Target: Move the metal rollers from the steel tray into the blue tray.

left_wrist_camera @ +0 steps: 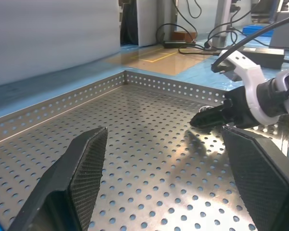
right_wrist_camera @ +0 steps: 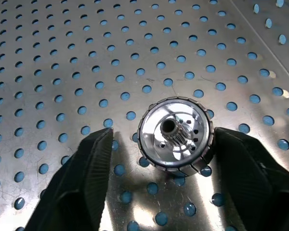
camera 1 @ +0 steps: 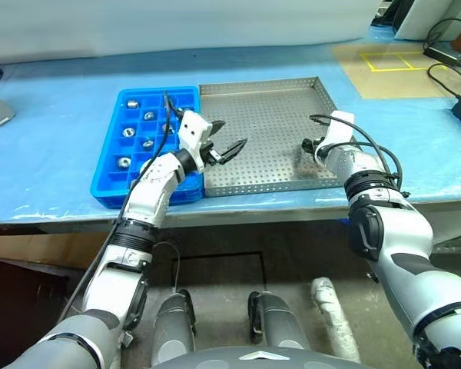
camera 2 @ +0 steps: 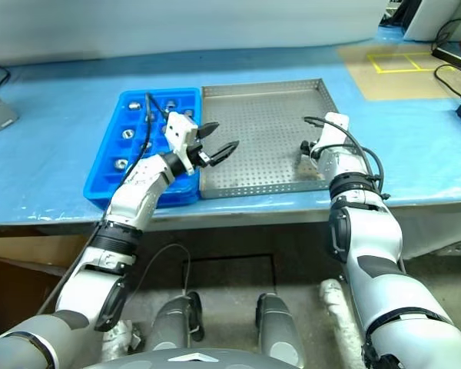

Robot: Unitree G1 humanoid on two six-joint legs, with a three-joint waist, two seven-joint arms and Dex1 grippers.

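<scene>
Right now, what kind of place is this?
Likely a factory or lab workbench: a blue-covered bench holds a perforated steel tray and a blue tray of metal rollers, with cables behind.

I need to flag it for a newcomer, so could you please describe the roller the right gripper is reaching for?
Find the steel tray beside the blue tray. Near its front right corner, the right gripper straddles one metal roller lying on the perforated floor. Unlike the rollers in the blue compartments, it lies alone on steel.
</scene>
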